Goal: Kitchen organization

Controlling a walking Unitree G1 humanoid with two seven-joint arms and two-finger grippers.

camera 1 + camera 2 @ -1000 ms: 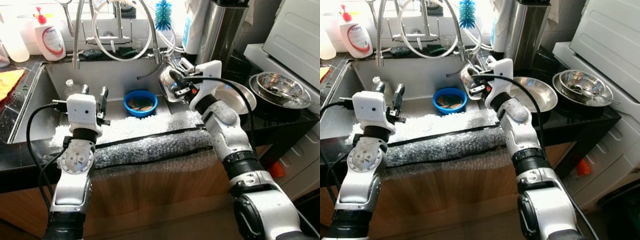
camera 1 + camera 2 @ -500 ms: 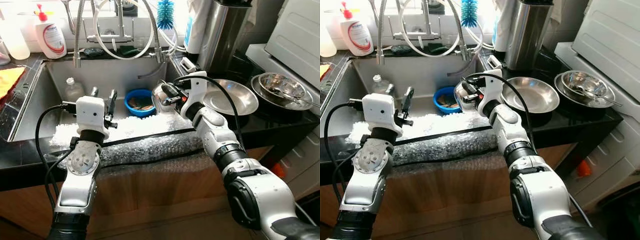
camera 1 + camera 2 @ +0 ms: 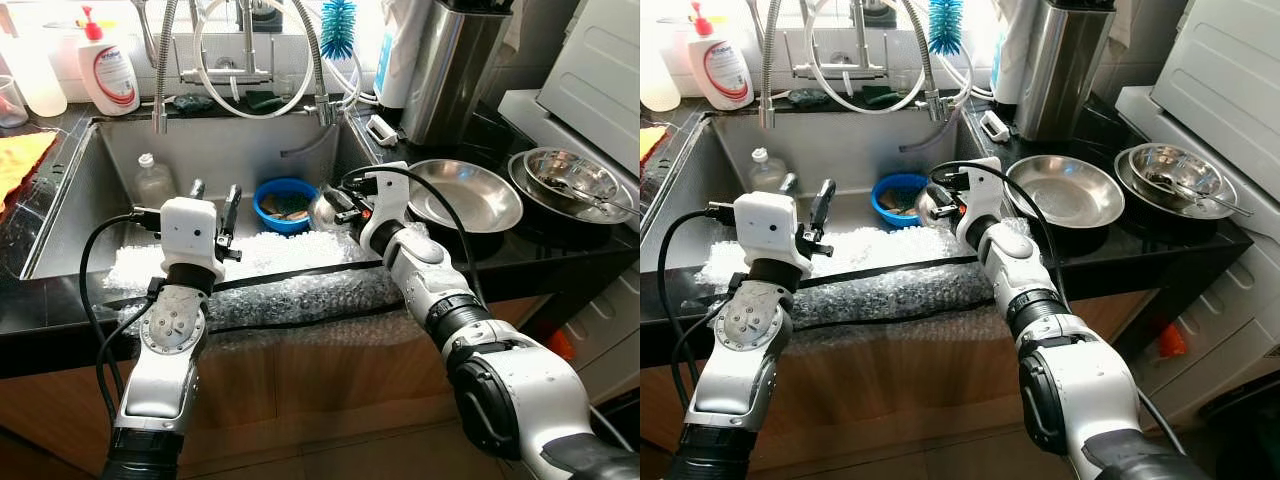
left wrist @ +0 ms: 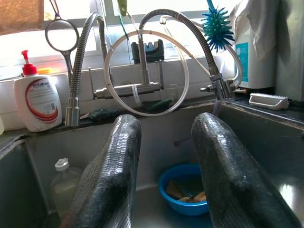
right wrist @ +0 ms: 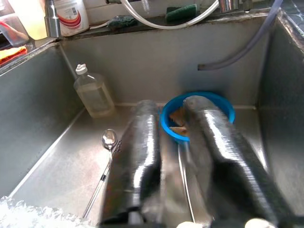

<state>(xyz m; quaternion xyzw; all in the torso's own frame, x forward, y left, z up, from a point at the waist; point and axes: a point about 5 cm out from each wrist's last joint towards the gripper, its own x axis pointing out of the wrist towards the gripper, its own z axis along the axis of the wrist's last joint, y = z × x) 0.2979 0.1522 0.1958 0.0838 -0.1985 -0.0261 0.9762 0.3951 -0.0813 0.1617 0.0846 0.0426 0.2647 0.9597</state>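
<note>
right claw pinching steel bowl, frame centre | left claw spread, empty | sink uncleared, much left

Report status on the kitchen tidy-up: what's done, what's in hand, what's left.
Done, apparently: a steel pan and stacked steel bowls sit on the counter to the right. In hand: the right pincer holds a steel vessel over the sink; the left pincer hovers open. Left in the sink: blue bowl of scraps, a bottle and a spoon.
</note>
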